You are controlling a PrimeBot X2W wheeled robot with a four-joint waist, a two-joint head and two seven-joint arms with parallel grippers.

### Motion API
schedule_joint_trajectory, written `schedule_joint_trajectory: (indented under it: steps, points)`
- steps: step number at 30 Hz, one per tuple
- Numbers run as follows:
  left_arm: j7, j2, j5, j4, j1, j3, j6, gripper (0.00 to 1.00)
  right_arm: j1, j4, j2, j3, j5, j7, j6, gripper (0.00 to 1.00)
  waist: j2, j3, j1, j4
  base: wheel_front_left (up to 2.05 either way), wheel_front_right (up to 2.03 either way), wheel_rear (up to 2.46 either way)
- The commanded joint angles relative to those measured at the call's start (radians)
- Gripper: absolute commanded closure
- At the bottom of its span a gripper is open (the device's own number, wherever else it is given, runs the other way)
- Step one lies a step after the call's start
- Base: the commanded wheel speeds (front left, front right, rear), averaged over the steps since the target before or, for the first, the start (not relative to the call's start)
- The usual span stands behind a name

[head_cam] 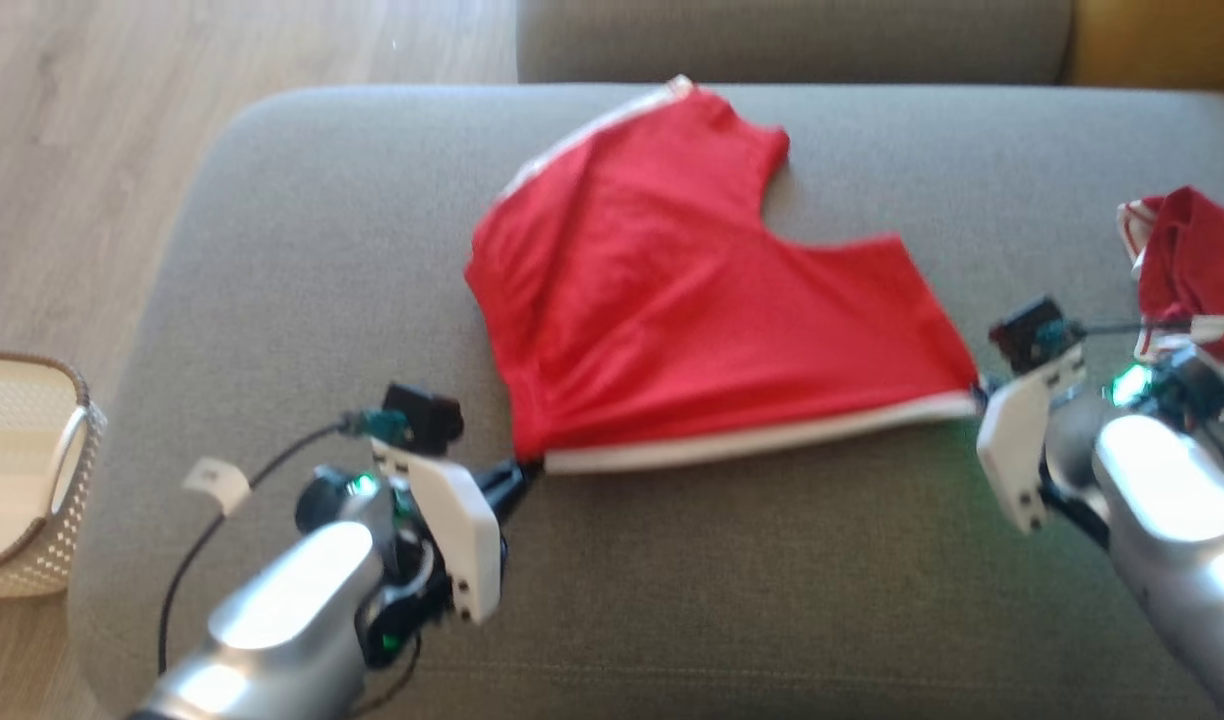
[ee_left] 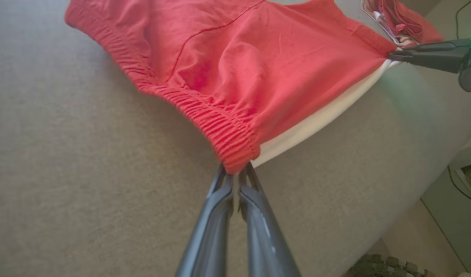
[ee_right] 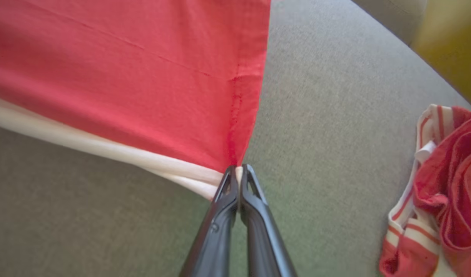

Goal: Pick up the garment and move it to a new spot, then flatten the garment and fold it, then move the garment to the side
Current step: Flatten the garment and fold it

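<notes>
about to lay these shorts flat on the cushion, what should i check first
1. Left gripper shut on the shorts' waistband corner: ok.
2. Right gripper shut on the white-striped hem corner: ok.
3. Near edge stretched straight between the grippers: ok.
4. Cloth free of creases: not ok, it gathers toward the left grip.
5. Room on the cushion in front of the shorts: ok.
6. Crumpled shirt apart from the shorts: ok, though it lies close to the right arm.

Bright daylight, glare whitens the forearms (head_cam: 297,585), the head view is softly blurred, wrist views warp at edges.
</notes>
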Motion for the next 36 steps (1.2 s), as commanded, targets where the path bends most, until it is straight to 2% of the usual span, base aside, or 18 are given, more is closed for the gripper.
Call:
schedule_joint_trajectory:
  steps: [1, 5, 10, 12, 18, 23, 26, 29, 36]
  points:
    - [0.006, 0.045, -0.017, -0.031, -0.018, 0.025, 0.001, 1.0, 0.023, -0.047, -0.046, 0.046, 0.047, 0.035, -0.001, 1.0, 0.0, -0.024, 0.0, 0.006, 0.0, 0.0, 0.0]
    - [0.039, 0.065, -0.054, -0.092, 0.024, -0.012, 0.001, 1.0, 0.076, -0.191, -0.155, 0.173, 0.206, 0.174, -0.001, 1.0, 0.0, -0.057, 0.0, 0.016, 0.0, 0.0, 0.0]
    - [0.085, 0.093, -0.119, -0.179, 0.084, -0.041, 0.001, 1.0, 0.128, -0.375, -0.325, 0.266, 0.399, 0.348, -0.001, 1.0, 0.0, -0.095, 0.0, 0.029, 0.0, 0.0, 0.0]
    - [0.112, 0.108, -0.16, -0.231, 0.111, -0.05, 0.001, 1.0, 0.148, -0.436, -0.384, 0.285, 0.464, 0.416, -0.001, 1.0, 0.0, -0.109, 0.0, 0.032, 0.0, 0.0, 0.0]
    - [0.169, 0.179, -0.194, -0.36, 0.164, -0.09, 0.001, 1.0, 0.22, -0.606, -0.53, 0.303, 0.645, 0.619, -0.001, 1.0, 0.0, -0.137, 0.0, 0.048, 0.0, 0.0, 0.0]
    - [0.199, 0.205, -0.228, -0.448, 0.212, -0.105, 0.006, 1.0, 0.278, -0.732, -0.646, 0.302, 0.743, 0.751, -0.001, 1.0, 0.0, -0.148, 0.0, 0.061, 0.0, 0.0, 0.0]
    - [0.177, 0.216, -0.224, -0.497, 0.224, -0.094, 0.027, 1.0, 0.29, -0.788, -0.69, 0.254, 0.798, 0.809, -0.001, 1.0, 0.0, -0.145, 0.0, 0.07, 0.0, 0.0, 0.0]
    - [0.162, 0.215, -0.22, -0.515, 0.216, -0.081, 0.04, 1.0, 0.275, -0.813, -0.693, 0.203, 0.801, 0.807, -0.001, 1.0, 0.0, -0.133, 0.0, 0.087, 0.0, 0.0, 0.0]
    - [0.145, 0.188, -0.292, -0.556, 0.174, -0.008, 0.041, 1.0, 0.203, -0.807, -0.633, 0.039, 0.856, 0.783, -0.001, 1.0, 0.0, -0.062, 0.0, 0.148, 0.0, 0.0, 0.0]
